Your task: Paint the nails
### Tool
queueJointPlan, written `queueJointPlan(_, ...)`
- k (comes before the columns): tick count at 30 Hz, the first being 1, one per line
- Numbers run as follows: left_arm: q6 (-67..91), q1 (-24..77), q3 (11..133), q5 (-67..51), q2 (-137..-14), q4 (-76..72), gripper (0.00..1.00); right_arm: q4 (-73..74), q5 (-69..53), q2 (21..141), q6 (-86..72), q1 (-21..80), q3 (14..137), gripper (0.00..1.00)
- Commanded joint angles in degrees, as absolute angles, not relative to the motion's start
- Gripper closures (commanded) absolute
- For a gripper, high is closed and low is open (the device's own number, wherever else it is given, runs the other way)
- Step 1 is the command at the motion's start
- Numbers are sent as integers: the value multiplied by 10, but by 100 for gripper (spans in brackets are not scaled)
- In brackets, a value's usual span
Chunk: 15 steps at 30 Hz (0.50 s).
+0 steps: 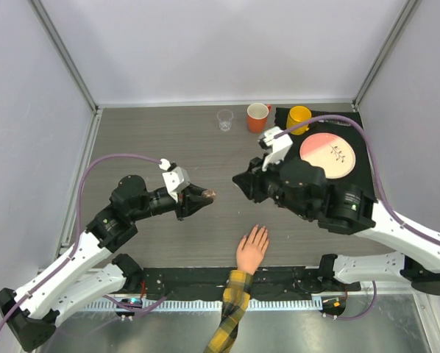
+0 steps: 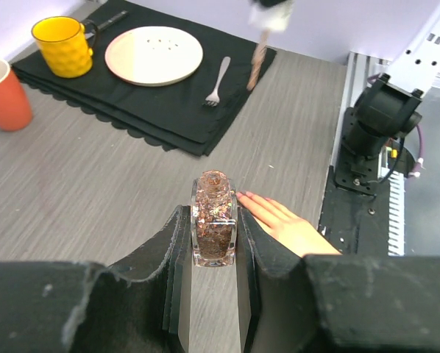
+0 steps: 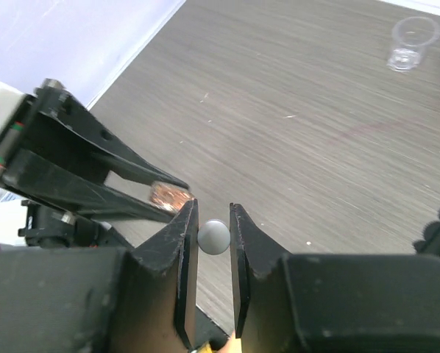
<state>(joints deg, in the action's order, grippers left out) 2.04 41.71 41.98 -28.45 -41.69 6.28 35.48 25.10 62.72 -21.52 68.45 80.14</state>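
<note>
- My left end effector (image 2: pixel 213 246) pinches the glittery polish bottle (image 2: pixel 214 202) roughly upright, I judge so it can't spill and stays dippable
- My right end effector (image 3: pixel 213 217) is clamped on the grey brush cap (image 3: pixel 213 237), with the brush (image 2: pixel 257 62) hanging down
- The nails (image 1: pixel 258 229) tip the fake hand (image 1: pixel 251 250), which lies flat on the worktop (image 1: pixel 168 140) between both arms; the brush isn't over them yet

- Top external — high above and behind the arm bases (image 1: pixel 129 269), looking down over the whole desk (image 1: pixel 161 140).
- Left wrist — close behind the left end effector (image 2: pixel 214 250), facing the fake hand (image 2: pixel 282 220) just beyond it.
- Right wrist — close behind the right end effector (image 3: pixel 213 243); shares the glitter bottle (image 3: pixel 168 195) ahead with both others.
</note>
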Motion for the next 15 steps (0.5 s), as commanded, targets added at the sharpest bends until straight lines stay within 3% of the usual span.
queueJointPlan(1,6,416,428,-258,-418,28,100,350,296,568,-243,669,748,99)
queueJointPlan(15,49,417,499,-264,-538,-46,100,396,318,413,-420,587,437,99)
